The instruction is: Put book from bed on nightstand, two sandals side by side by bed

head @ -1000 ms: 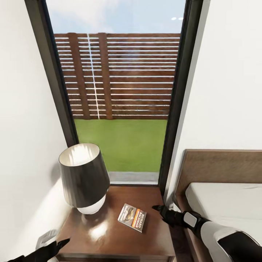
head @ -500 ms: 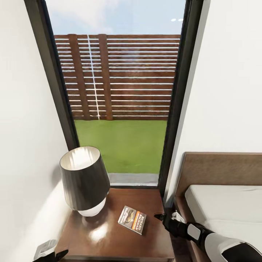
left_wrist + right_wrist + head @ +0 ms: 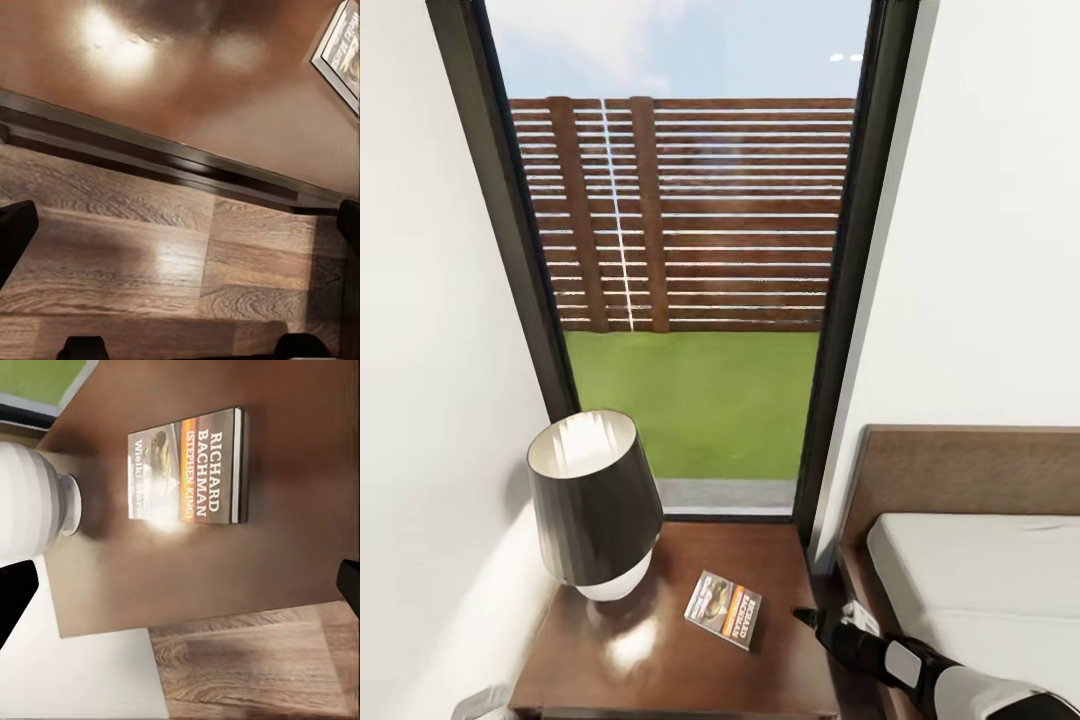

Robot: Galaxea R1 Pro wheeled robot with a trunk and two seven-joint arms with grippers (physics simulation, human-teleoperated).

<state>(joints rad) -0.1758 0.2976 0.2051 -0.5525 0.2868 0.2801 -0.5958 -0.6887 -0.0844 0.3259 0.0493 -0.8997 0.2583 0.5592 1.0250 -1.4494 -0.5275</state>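
Observation:
The book (image 3: 725, 608) lies flat on the dark-brown nightstand (image 3: 660, 655), cover up, to the right of a lamp. In the right wrist view the book (image 3: 187, 465) shows its orange band and white lettering on the nightstand top (image 3: 285, 547). My right gripper (image 3: 810, 617) hovers at the nightstand's right edge, a short way from the book, open and empty (image 3: 180, 592). My left gripper (image 3: 180, 225) is open over the floor in front of the nightstand's front edge (image 3: 187, 161), with a corner of the book (image 3: 341, 52) visible. The bed (image 3: 970, 560) stands to the right. The sandals are out of view.
A black-shaded lamp (image 3: 595, 500) with a white base (image 3: 30, 502) takes up the nightstand's left half. A tall black-framed window (image 3: 690, 300) rises behind it, between white walls. Wood-plank floor (image 3: 150, 262) runs in front of the nightstand.
My right gripper has drawn back from the book toward the nightstand's right front corner. The left gripper has dropped out of the head view. The view has shifted slightly; the book stays put.

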